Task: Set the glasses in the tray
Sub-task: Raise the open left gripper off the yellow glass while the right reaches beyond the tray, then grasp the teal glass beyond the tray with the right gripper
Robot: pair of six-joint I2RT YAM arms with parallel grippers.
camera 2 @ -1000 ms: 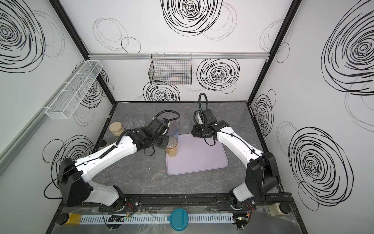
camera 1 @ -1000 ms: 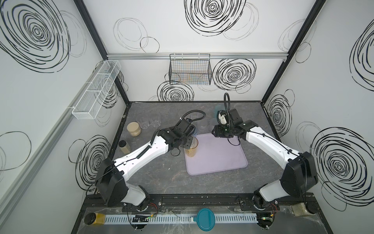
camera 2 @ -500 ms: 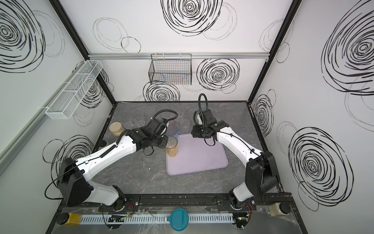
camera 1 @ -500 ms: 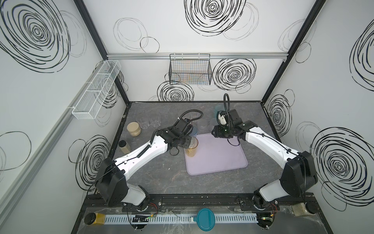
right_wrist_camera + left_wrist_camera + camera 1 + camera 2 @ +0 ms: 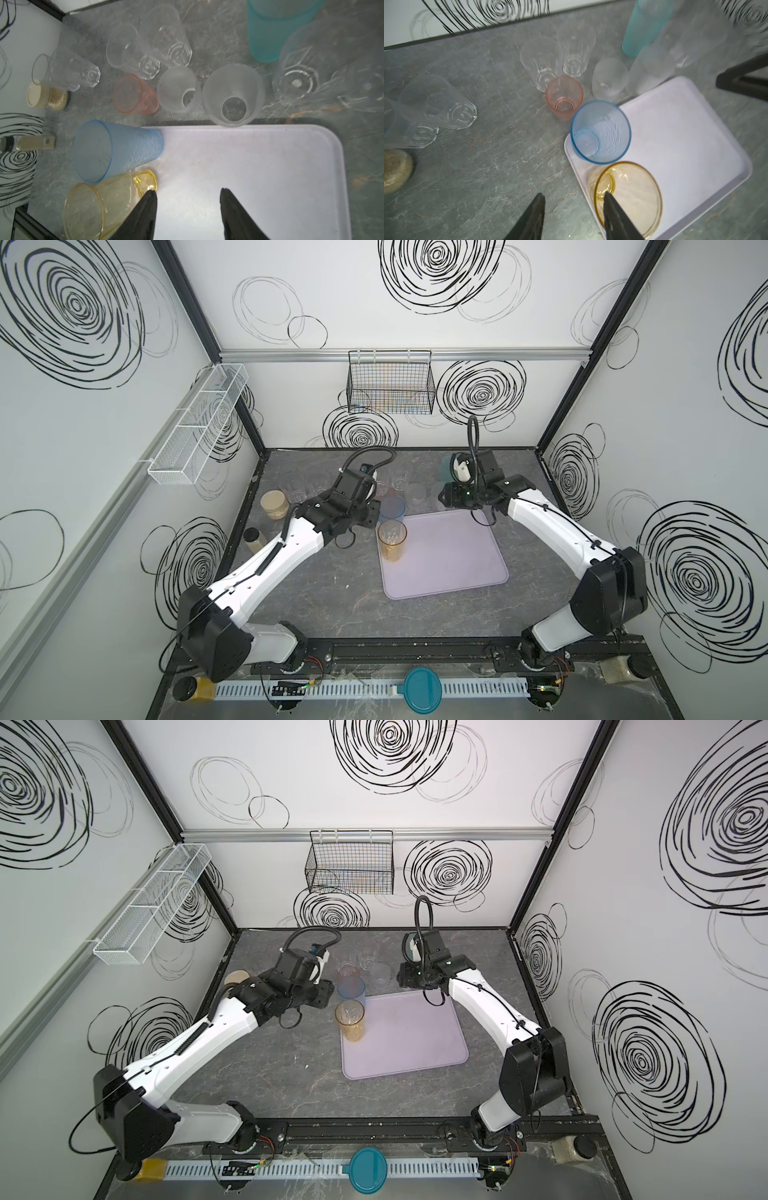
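The lilac tray (image 5: 453, 568) (image 5: 685, 133) (image 5: 259, 166) lies right of the table's middle. An amber glass (image 5: 392, 541) (image 5: 633, 199) stands upright at its left edge, and a blue glass (image 5: 392, 509) (image 5: 601, 133) stands in its far left corner. My left gripper (image 5: 375, 515) (image 5: 573, 197) is open beside the amber glass, with one fingertip over its rim. My right gripper (image 5: 448, 502) (image 5: 188, 191) hangs open over the tray's far edge, holding nothing. Pink (image 5: 564, 97), frosted (image 5: 232, 97), teal (image 5: 268, 35) and several clear glasses stand on the table behind the tray.
Two lidded jars with beige contents (image 5: 274, 504) (image 5: 254, 539) stand at the table's left edge. A black wire basket (image 5: 390, 383) hangs on the back wall and a white mesh basket (image 5: 199, 423) on the left wall. A round teal lid (image 5: 422, 689) lies in front.
The left wrist has shifted slightly beside the amber glass, which stays upright in the tray. The right arm has moved slightly too.
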